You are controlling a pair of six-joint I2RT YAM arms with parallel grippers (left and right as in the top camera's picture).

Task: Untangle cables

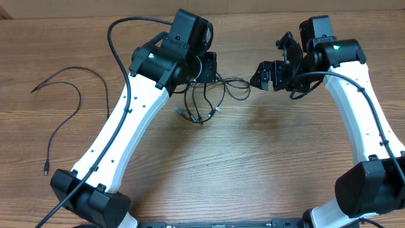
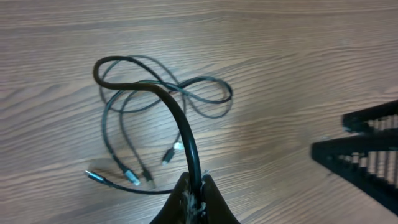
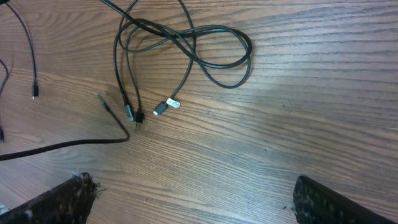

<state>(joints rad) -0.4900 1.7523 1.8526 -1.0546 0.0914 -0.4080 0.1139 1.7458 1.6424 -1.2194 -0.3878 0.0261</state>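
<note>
Black cables (image 1: 215,95) sit knotted at upper centre of the overhead frame, on the wooden table (image 1: 253,164). My left pincer (image 2: 196,190) is clamped tight on 1 strand of them. My right pincer (image 3: 193,186) gapes wide and empty, near the knot's right side.

A robotics lab or test bench, by the look: a plain wood-grain worktop (image 1: 253,171), with a white-and-black left arm (image 1: 126,130) and right arm (image 1: 357,107) rising from its near edge.
</note>
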